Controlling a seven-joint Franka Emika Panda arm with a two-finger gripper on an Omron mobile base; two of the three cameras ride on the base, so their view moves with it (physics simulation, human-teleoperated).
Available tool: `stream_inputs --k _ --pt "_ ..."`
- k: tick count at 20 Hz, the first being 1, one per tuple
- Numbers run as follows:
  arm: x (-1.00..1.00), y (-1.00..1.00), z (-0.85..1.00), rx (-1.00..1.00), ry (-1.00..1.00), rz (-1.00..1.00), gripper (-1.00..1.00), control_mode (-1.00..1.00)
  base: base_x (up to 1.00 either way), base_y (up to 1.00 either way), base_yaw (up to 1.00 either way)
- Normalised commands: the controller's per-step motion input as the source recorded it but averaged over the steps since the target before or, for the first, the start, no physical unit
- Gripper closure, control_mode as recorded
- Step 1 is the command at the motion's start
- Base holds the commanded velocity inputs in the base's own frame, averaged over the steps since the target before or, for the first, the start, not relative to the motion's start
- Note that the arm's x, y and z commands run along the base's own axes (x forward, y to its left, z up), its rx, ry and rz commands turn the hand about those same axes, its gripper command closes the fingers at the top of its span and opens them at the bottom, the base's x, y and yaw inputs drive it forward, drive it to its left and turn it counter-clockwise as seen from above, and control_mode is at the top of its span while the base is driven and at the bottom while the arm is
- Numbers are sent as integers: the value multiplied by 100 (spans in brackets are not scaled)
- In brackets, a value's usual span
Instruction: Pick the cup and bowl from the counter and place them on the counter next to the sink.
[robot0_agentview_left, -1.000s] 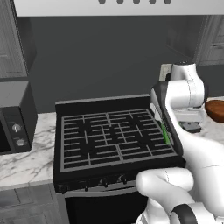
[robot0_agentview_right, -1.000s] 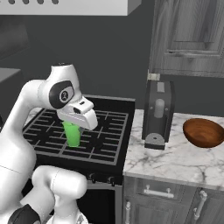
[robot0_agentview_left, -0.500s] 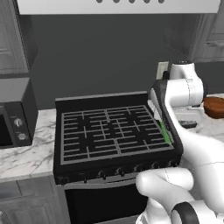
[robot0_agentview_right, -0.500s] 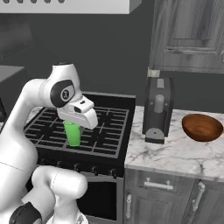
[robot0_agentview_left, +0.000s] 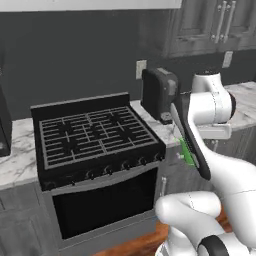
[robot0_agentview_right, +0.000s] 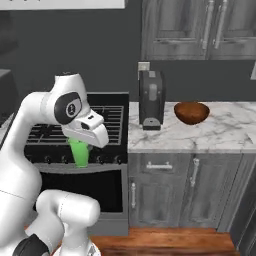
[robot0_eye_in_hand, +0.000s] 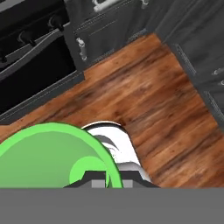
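Currently we are in the carry step for the first item: the cup (robot0_agentview_right: 78, 152) hangs from the gripper (robot0_agentview_right: 83, 146), with the jaws closed narrowly on its rim, and the base is under way between stations. In the right base view the cup sits just below the white hand, in front of the stove (robot0_agentview_right: 102, 131) and off the tabletop (robot0_agentview_right: 220, 131). In the left base view a strip of its green wall (robot0_agentview_left: 186, 151) shows behind the forearm. The hand view looks down into the cup's open mouth (robot0_eye_in_hand: 52, 153), with the wooden floor (robot0_eye_in_hand: 153, 105) far below it, so we judge the cup clear of any support.

The cup is a small, bright green, plain tumbler with no handle, straight-walled and upright in the grip. We see nothing inside it.

The bowl (robot0_agentview_right: 191, 112) is not yet handled. It rests on the white marble tabletop, right of the dark coffee machine (robot0_agentview_right: 150, 99) and well apart from the arm. It is wide, round, glossy and reddish-brown.

The next move, as we judge it, calls for the following:
1. Bring the sink into view; we cannot locate it from these pictures.
2. Keep the cup upright during transit.
3. Lower the cup onto bare tabletop beside the basin, then release.
4. Return for the bowl, which needs a rim grasp, since it is far wider than the cup.
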Motion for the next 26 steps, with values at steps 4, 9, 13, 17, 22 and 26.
stream_inputs --k 4,9,13,17,22,26 --pt "0 0 0 0 0 0 100 100 8 0 -96" --pt "0 0 0 0 0 0 100 100 10 0 -98" --pt "0 0 0 0 0 0 100 100 19 8 -92" --pt "0 0 0 0 0 0 100 100 21 19 -76" --pt "0 0 0 0 0 0 100 100 16 11 -71" --pt "0 0 0 0 0 0 100 100 42 0 -45"
